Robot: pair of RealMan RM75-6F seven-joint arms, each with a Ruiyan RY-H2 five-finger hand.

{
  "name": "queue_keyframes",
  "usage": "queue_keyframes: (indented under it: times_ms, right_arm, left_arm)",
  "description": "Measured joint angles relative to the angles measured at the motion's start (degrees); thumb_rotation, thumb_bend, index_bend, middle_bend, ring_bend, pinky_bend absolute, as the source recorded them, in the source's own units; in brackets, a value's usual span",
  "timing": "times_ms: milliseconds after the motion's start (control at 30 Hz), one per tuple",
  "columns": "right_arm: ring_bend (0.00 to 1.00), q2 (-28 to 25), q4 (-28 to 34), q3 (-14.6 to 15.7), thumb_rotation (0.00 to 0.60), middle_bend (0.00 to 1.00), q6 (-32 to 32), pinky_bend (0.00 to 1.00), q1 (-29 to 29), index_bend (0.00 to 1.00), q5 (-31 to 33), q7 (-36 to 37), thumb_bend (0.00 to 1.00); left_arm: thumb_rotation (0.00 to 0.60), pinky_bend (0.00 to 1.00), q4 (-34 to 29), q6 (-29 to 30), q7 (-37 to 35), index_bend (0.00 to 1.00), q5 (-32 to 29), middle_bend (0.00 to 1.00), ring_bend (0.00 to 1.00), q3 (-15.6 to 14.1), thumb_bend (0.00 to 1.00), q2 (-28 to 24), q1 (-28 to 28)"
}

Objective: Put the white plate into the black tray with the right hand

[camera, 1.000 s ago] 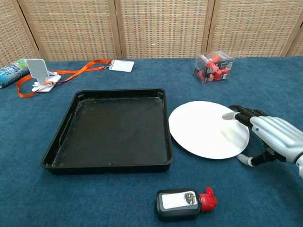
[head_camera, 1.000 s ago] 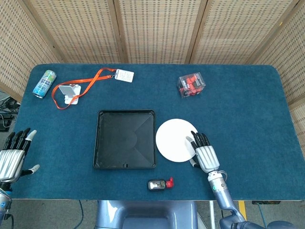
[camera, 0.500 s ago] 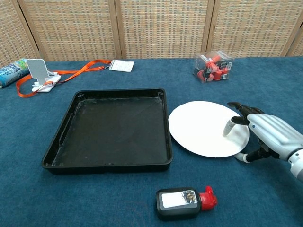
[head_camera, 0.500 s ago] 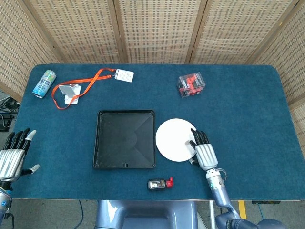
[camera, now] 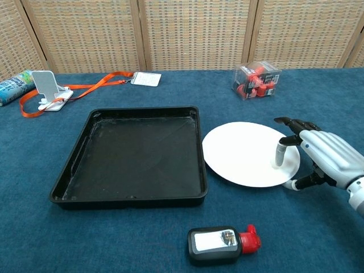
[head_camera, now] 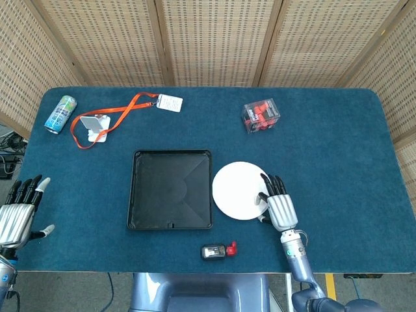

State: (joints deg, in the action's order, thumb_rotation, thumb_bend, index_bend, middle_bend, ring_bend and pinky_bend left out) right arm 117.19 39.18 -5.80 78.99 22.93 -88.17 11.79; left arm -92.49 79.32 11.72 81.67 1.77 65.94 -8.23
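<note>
One white plate (camera: 244,152) lies beside one black tray (camera: 136,156). The right hand (camera: 327,162) touches the plate's edge, fingers (camera: 280,153) apart. The left hand (head_camera: 16,214) is spread too.

green can (camera: 11,87) cut off at chest view's left edge, left hand (head_camera: 15,214) partly cropped

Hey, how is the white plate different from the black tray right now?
The white plate is round, flat and white; the black tray is rectangular, with raised walls, and black. The right hand has a finger on the plate's right edge; nothing touches the tray. The plate looks smaller than the tray. Both lie side by side on the blue table, and both are empty.
</note>
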Motion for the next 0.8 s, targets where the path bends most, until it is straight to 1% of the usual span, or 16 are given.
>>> queue_keyframes:
  times_ms: [267,500,700,800]
  right_arm:
    - [0.0,-0.2,0.7,0.3,0.6,0.13,0.4,0.09,0.1,0.6,-0.2,-0.1,0.51]
    - [0.0,-0.2,1.1,0.1,0.6,0.14,0.9,0.1,0.3,0.62,-0.2,0.0,0.53]
    - [0.01,0.0,1.0,-0.4,0.6,0.17,2.7,0.1,0.1,0.66,-0.1,0.9,0.53]
    - [0.01,0.2,0.5,-0.4,0.6,0.18,3.3,0.1,0.1,0.67,-0.2,1.2,0.56]
  left_arm:
    - [0.6,0.0,0.0,-0.1,0.0,0.0,0.0,0.0,0.0,-0.1,0.0,0.0,0.0]
    - [0.6,0.0,0.0,-0.2,-0.2,0.0,-0.1,0.0,0.0,0.0,0.0,0.1,-0.1]
    - [0.6,0.0,0.0,-0.1,-0.2,0.0,0.1,0.0,0.0,-0.1,0.0,0.2,-0.1]
    - [0.6,0.0,-0.1,-0.1,-0.2,0.0,0.2,0.0,0.0,-0.1,0.0,0.1,-0.1]
